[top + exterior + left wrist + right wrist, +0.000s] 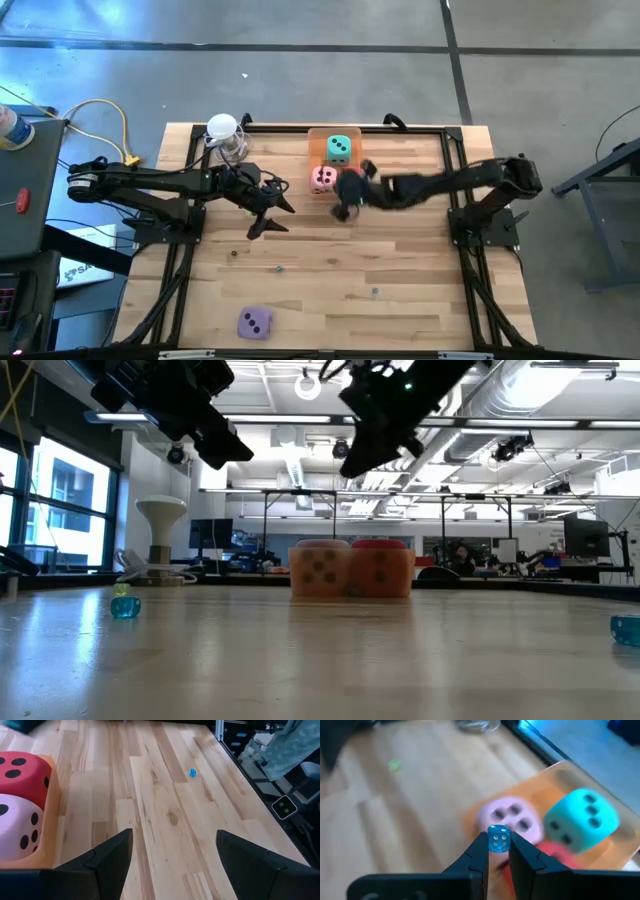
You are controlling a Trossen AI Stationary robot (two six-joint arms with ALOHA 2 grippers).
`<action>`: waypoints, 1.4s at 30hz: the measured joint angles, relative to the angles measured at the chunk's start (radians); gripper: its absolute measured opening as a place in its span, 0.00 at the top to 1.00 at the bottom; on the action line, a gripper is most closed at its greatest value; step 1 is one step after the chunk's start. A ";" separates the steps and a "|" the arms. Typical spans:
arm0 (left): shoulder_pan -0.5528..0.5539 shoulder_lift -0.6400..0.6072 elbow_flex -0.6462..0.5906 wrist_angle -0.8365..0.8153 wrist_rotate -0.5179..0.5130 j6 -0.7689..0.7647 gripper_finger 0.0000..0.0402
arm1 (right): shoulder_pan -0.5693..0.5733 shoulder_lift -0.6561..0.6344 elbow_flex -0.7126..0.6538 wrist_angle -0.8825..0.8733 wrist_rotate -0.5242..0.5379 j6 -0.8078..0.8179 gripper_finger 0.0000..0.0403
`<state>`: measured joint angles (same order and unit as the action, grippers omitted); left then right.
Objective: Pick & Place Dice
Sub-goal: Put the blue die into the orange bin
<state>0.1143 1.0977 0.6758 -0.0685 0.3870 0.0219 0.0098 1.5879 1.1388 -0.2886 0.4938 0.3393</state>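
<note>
A small blue die (497, 839) is held clamped between the fingertips of the right gripper (498, 851), which is raised just beside and above the orange tray (315, 138), on its open-table side. The tray lies ahead of and below the jaws. In it are seen the pink die (509, 816), nearest the jaws, the teal die (581, 820) at the far end, and the red die (22, 772) beside the pink one. The purple die (255, 322) is left well apart from the tray, near the front table edge. The left gripper (272, 213), jaws wide apart and empty, is held near the tray's other side. A release into the tray is judged to turn on clearing its near wall; little free room is shown among the large dice.
</note>
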 joint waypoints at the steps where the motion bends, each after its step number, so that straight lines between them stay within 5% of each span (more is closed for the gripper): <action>1: 0.000 0.000 0.000 -0.001 0.000 0.000 0.31 | -0.036 0.005 0.012 0.001 -0.023 -0.003 0.91; 11: -0.025 0.000 0.000 -0.010 0.001 0.000 0.31 | -0.286 0.093 -0.010 0.097 -0.279 0.012 0.81; 27: -0.068 0.000 0.000 -0.004 -0.052 0.034 0.31 | -0.307 0.122 -0.011 0.136 -0.296 0.127 0.38; 42: -0.067 0.000 0.000 -0.002 -0.097 0.033 0.31 | -0.298 0.208 -0.011 0.146 -0.339 0.082 0.36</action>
<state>0.0471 1.0973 0.6754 -0.0708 0.2897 0.0551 -0.2882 1.7957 1.1275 -0.1426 0.1548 0.4212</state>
